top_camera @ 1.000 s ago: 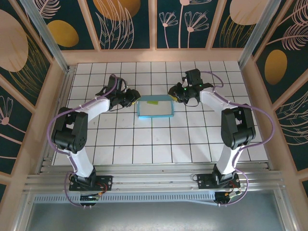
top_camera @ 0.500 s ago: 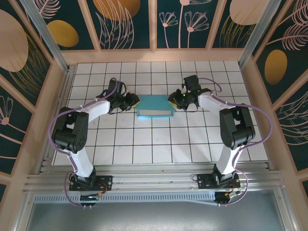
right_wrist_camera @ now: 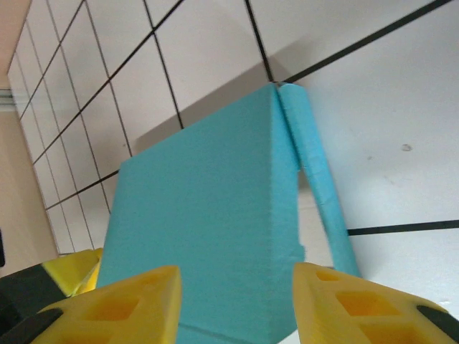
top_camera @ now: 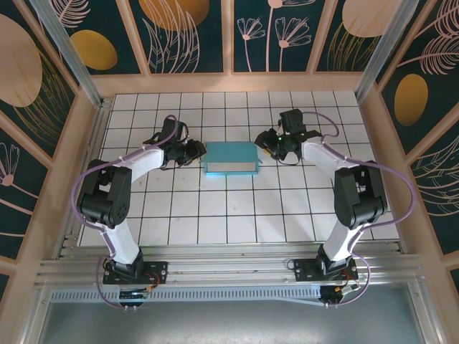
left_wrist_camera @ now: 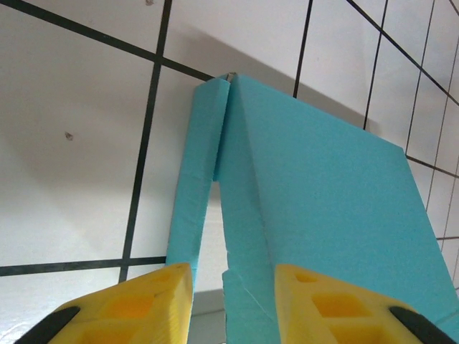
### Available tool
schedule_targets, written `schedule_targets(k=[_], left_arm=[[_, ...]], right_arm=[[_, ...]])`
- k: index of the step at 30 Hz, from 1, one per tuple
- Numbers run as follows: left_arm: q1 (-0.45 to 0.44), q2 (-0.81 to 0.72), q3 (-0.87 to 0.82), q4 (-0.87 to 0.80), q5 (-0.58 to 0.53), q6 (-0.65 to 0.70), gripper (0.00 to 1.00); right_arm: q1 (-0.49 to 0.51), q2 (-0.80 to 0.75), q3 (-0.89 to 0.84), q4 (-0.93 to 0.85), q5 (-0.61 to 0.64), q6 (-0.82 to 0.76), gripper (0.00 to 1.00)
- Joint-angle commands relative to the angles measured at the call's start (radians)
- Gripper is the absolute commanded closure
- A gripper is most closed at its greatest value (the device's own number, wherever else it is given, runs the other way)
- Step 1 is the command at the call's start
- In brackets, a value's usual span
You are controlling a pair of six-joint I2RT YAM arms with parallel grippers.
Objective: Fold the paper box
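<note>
- Overhead view: bright, even light, sharp throughout.
- Wrist views: soft grey shadow on the desk [left_wrist_camera: 72, 201] beside the paper box [left_wrist_camera: 323, 215]; nearest yellow jaws slightly defocused.

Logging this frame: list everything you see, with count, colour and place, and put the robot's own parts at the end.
paper box: one, teal, folded into a shallow rectangle, middle of the table between the two grippers
table: one, white tiles with black grid lines, under everything
walls: three sides, dark teal panels with leaf and flower prints in wooden frames, around the table
rails: one set, silver metal, near edge under the arm bases
left arm: one, white and black with a purple cable, reaching in from near left
right arm: one, same colours, reaching in from near right
left gripper: one, black and yellow, jaws open, at the box's left end
right gripper: one, black and yellow, jaws open, at the box's right end
</note>
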Motion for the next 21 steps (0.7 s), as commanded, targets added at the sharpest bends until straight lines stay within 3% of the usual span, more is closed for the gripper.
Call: schedule_targets(k=[1,9,21], left_arm=[[-0.006,0.016,0.007,0.021,0.048,0.005,0.64],[-0.012,0.041,-0.001,0.061,0.096,-0.012,0.68],[-0.021,0.062,-0.016,0.075,0.089,-0.022,0.76]], right_arm=[[0.0,0.009,-0.027,0.012,-0.043,-0.023,0.56],[0.016,0.058,-0.038,0.057,-0.091,-0.012,0.66],[0.038,0.11,-0.058,0.089,-0.088,0.0,0.72]])
